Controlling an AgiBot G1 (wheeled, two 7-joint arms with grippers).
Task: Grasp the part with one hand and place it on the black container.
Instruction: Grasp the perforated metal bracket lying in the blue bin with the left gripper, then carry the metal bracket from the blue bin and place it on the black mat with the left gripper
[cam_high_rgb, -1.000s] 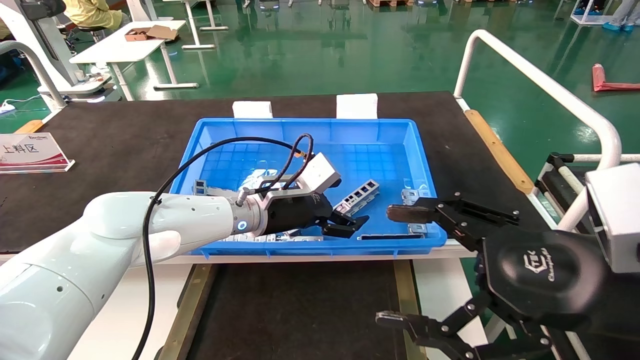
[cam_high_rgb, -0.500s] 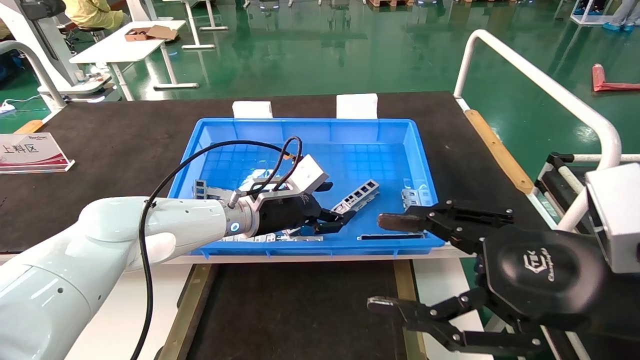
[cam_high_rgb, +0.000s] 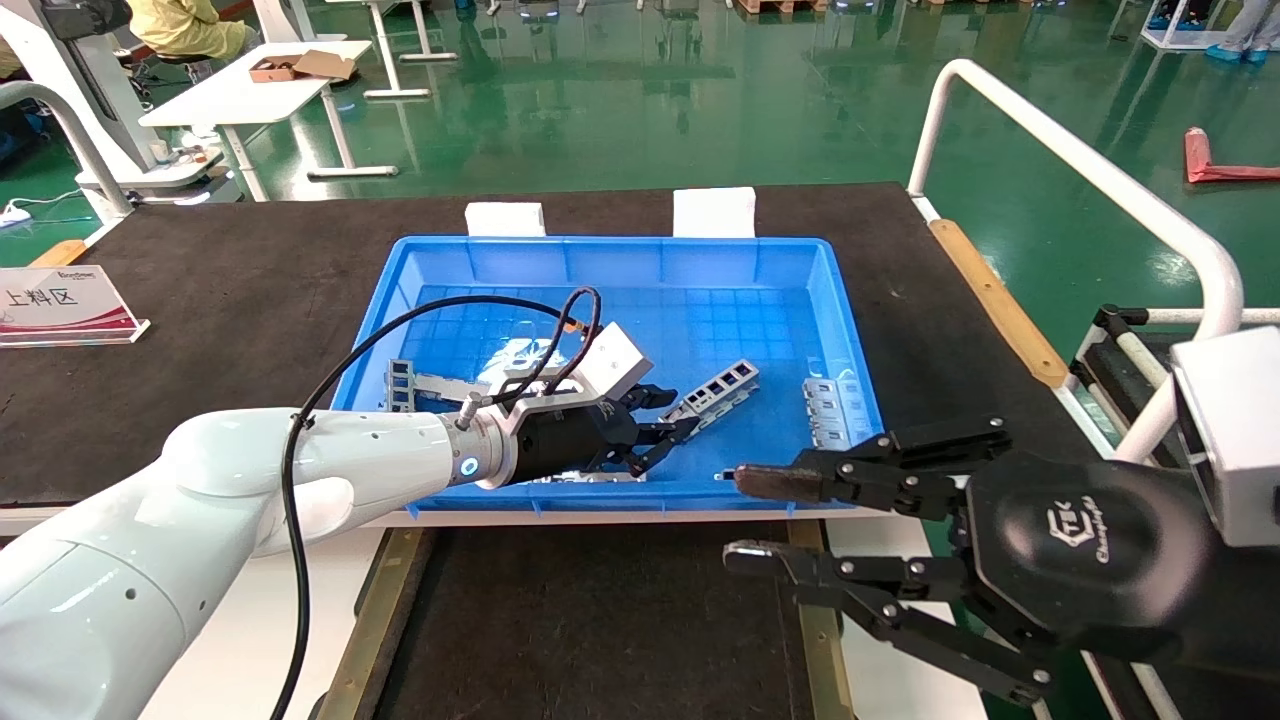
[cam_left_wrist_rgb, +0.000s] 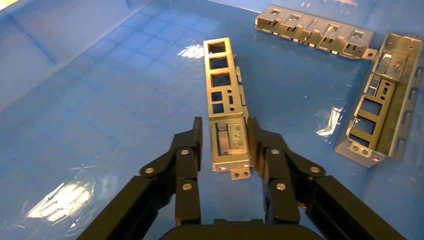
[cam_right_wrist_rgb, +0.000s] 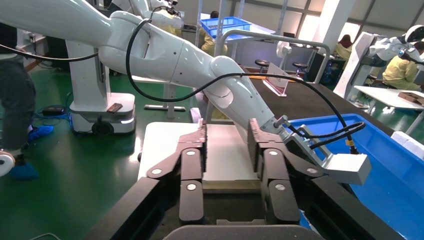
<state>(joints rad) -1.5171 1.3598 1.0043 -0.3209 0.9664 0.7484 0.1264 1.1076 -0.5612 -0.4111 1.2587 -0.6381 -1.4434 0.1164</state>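
Two fingers of the left gripper (cam_left_wrist_rgb: 223, 142) straddle the near end of the part (cam_left_wrist_rgb: 224, 95), spread just wider than its width, not pinching yet. The part lies flat on the floor of the blue bin (cam_high_rgb: 600, 255), roughly mid-bin toward the near wall, long axis in line with the wrist, so closing should clamp across the narrow channel. The black container (cam_high_rgb: 600, 620) sits just past the bin's near edge, nothing on it. The right gripper (cam_high_rgb: 735, 515) hovers over the bin's near right corner, fingers spread, holding nothing. Other brackets (cam_left_wrist_rgb: 315, 30) lie apart from the part.
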